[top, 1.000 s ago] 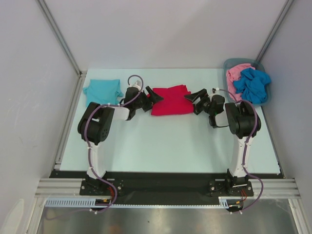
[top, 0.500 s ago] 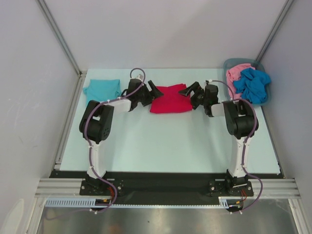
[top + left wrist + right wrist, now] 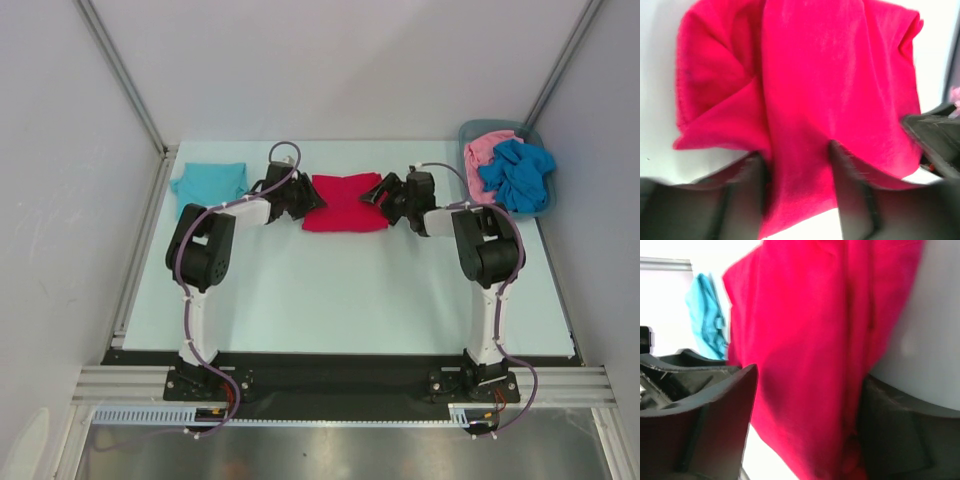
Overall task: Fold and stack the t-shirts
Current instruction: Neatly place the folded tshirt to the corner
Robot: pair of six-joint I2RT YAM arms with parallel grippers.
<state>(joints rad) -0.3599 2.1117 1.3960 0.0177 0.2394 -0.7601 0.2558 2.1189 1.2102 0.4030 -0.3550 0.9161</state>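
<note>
— Over on the left of the overhead view, what's lying there?

— Just a teal shirt (image 3: 210, 184), folded into a small square, near the upper left corner of the table (image 3: 340, 290).

— And next along?

— The left claw (image 3: 308, 197), low at the left edge of the red shirt (image 3: 345, 203). That shirt lies folded at the centre of the frame, towards the top of the table.

— Is the claw pinching it?

— Its own camera shows the fingers (image 3: 747, 200) either side of a band of red cloth that fills the gap between them. Whether they've bitten down, I can't tell.

— The other side?

— The right claw (image 3: 378, 195) sits at the shirt's right edge, facing the left one. Its fingers (image 3: 710, 415) are spread wide, with red cloth lying between them.

— Anything further right?

— A grey bin (image 3: 532, 213) in the upper right corner of the table. A pink shirt (image 3: 485, 148) is crumpled in its left part, and a blue shirt (image 3: 518, 172) is bunched up beside and partly over it.
</note>
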